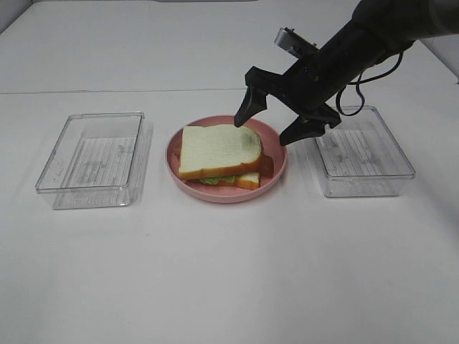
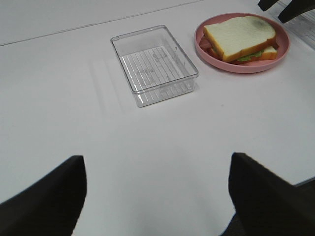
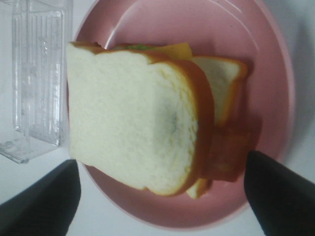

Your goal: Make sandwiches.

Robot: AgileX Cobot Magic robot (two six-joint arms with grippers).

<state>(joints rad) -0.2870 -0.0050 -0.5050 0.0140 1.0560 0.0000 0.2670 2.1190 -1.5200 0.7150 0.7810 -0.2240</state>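
Observation:
One sandwich [image 1: 219, 149] lies on the round pink plate [image 1: 229, 195] at the table's middle. Its top white bread slice sits askew over the lower slice, with green lettuce [image 1: 215, 180] showing at the front. In the right wrist view the sandwich [image 3: 133, 123] shows brown bacon [image 3: 231, 152] and yellow cheese [image 3: 172, 48] sticking out at its edges. My right gripper [image 1: 263, 131] hangs open and empty just above the plate's back right, its fingers astride the sandwich's far corner [image 3: 162, 196]. My left gripper [image 2: 157, 196] is open and empty over bare table, far from the sandwich [image 2: 238, 35].
A clear plastic tray [image 1: 97, 159] stands left of the plate and another [image 1: 362, 152] stands right of it, under my right arm. The left tray also shows in the left wrist view [image 2: 153, 64]. The table is white.

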